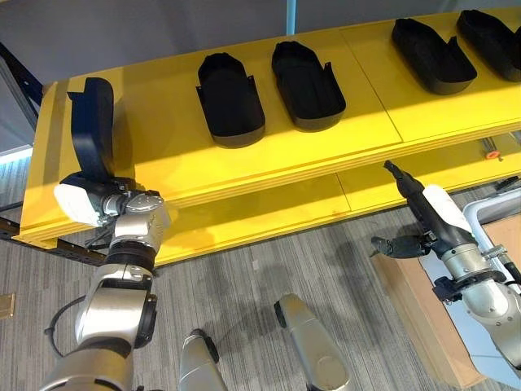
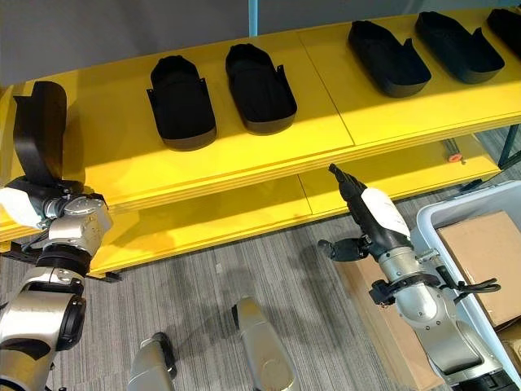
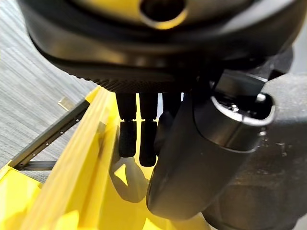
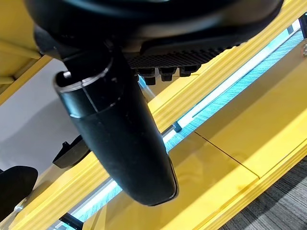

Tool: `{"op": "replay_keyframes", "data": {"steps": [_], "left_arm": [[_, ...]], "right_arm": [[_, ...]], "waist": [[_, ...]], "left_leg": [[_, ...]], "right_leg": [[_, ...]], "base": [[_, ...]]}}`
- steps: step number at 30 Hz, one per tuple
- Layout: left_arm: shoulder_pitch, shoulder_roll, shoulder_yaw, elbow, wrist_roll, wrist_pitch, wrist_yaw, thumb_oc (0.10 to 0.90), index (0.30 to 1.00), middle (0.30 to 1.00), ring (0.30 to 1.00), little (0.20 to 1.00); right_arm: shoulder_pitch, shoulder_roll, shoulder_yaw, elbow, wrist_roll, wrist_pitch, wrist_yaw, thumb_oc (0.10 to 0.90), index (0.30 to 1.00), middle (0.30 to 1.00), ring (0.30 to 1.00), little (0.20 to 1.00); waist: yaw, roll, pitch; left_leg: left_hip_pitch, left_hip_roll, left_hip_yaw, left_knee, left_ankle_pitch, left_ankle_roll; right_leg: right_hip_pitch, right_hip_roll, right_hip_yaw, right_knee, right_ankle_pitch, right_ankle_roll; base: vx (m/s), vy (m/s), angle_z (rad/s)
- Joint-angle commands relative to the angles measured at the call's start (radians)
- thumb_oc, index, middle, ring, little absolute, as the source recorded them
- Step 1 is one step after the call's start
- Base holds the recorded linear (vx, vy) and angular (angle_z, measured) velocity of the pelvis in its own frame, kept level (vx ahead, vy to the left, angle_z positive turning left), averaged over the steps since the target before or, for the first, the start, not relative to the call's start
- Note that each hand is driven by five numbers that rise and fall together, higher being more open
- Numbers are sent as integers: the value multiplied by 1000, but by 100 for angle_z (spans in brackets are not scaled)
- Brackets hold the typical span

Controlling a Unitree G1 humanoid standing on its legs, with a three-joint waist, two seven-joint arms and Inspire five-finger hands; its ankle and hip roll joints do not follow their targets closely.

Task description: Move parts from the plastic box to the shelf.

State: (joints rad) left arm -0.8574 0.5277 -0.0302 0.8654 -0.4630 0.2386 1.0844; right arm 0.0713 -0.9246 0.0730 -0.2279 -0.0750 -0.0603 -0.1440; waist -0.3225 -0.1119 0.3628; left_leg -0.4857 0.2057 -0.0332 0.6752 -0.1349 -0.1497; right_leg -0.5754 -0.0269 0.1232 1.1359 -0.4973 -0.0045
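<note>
Standing upright at the left end of the bright yellow two-tier shelf (image 1: pixel 163 138), a black moulded plastic shell part (image 1: pixel 91 126) is gripped at its lower end by the left hand (image 1: pixel 96 199), whose fingers (image 3: pixel 139 139) are curled against it with the thumb beside them. Five more black shell parts lie flat on the top board well beyond those fingers, two (image 1: pixel 230 99) (image 1: pixel 307 84) side by side and three (image 1: pixel 431 54) (image 1: pixel 491 31) further right. The right hand (image 1: pixel 419 216) is held empty before the lower board, fingers straight. A light grey plastic box (image 2: pixel 444 216) with brown cardboard (image 2: pixel 480 244) inside is seen behind that hand.
</note>
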Motion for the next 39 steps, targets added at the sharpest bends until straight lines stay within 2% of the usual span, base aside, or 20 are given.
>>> {"op": "replay_keyframes", "data": {"steps": [1,5,20,24,39], "left_arm": [[26,95,20,-1,59,-57,50,400,300,300,300,300],[6,129,23,12,47,-71,34,400,300,300,300,300],[-67,164,-14,39,85,-81,-5,400,300,300,300,300],[-105,191,-22,70,67,-107,-13,400,300,300,300,300],[-184,241,-72,90,92,-77,-39,400,300,300,300,300]], "right_arm": [[-105,28,-39,-43,15,-48,-51,900,1000,1000,1000,1000],[-99,19,-52,-41,13,-54,-42,900,1000,1000,1000,1000],[-76,0,-67,-36,20,-75,-42,900,1000,1000,1000,1000],[-70,-6,-71,-28,20,-89,-42,900,1000,1000,1000,1000],[-23,-23,-107,-41,34,-117,-42,900,1000,1000,1000,1000]], "waist": [[-5,-21,-42],[-16,-18,-39],[-38,-23,-36],[-53,-23,-34],[-78,-30,-25]], "left_leg": [[-32,-44,84,54,-117,138],[-29,-42,93,57,-125,141],[-30,-32,108,63,-134,143],[-29,-23,119,55,-127,140],[-33,-17,127,56,-129,141]], "right_leg": [[74,-7,-36,-79,-34,-76],[75,-9,-31,-80,-34,-75],[70,-5,-24,-88,-29,-74],[63,0,-18,-94,-22,-72],[41,12,-13,-96,-16,-71]], "base": [[0,0,0],[30,48,-1],[3,2,0],[27,17,-5],[11,-4,-4]]}}
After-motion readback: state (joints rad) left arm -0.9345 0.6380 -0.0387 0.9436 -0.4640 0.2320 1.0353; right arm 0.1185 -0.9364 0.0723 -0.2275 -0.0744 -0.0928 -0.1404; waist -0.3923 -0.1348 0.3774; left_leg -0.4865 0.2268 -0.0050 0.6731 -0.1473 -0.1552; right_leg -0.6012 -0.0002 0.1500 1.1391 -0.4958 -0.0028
